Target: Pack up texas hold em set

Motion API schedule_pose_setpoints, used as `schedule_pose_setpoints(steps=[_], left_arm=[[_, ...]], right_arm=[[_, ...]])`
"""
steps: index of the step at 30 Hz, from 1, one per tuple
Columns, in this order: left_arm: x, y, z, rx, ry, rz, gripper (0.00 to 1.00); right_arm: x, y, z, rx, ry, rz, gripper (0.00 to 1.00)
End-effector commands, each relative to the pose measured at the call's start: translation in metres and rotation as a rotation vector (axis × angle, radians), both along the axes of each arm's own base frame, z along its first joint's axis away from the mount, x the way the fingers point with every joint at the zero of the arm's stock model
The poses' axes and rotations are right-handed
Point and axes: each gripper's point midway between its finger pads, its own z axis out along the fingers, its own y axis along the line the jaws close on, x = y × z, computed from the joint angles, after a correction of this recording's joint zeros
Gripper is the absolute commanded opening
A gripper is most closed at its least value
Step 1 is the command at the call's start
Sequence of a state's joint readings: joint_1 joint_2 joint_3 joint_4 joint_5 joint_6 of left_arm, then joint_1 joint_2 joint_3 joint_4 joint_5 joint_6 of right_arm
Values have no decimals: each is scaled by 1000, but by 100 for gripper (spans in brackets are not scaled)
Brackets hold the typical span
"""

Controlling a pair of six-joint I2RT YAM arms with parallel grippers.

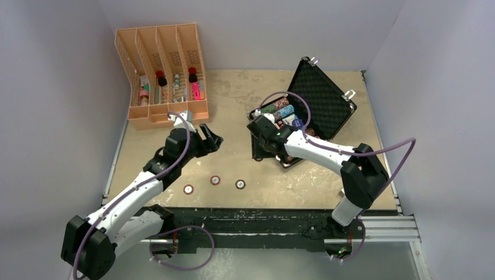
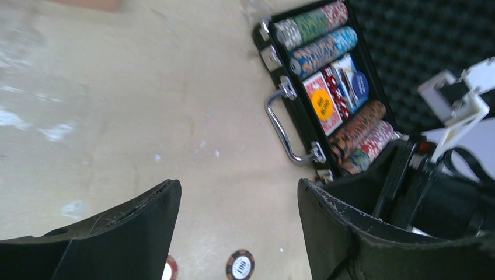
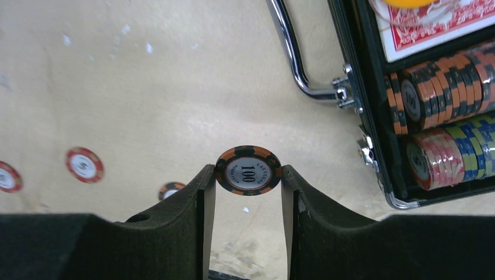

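Chip (image 3: pixel 248 170) in right end effector (image 3: pixel 248 175), near briefcase (image 1: pixel 324 96)

Orange-and-black chip (image 3: pixel 248 170), red patterned deck (image 3: pixel 435 32), black briefcase (image 1: pixel 324 99), orange rack (image 1: pixel 152 118)

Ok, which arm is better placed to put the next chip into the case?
Right. The right pincer pinches an orange 100 chip just beside the open briefcase. The left pincer hangs open and empty, farther from it.

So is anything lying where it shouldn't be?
Yes. Three loose chips lie on the table, apart from the open case instead of in its rows. The right gripper pinches a fourth chip beside the case.
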State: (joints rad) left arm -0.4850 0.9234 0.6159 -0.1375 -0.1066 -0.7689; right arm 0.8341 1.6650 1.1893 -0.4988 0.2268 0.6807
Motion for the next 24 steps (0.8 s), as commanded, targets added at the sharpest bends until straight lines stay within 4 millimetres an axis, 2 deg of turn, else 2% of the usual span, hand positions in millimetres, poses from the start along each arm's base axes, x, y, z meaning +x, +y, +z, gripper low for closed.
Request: schedule_pose_setpoints(steps=[1,6,12,18,24], left_arm=[[0,-46,26,-207,-112,-167,71],[-8,-72,22,-231,-179,-264,68],[-23,-106,13,-261,-227,-377,67],[-21,-126,22,-361,-281,-408,67],[-18,-132,32,-416,-329,-408,66]], right_arm=[[28,19,33,146,-108,-77,36],[47,29,66,329,-153,-145,36],[46,29,94,526,-158,-223,36],[39,29,106,629,-128,-229,37],[34,34,112,676,-110,-206,36]])
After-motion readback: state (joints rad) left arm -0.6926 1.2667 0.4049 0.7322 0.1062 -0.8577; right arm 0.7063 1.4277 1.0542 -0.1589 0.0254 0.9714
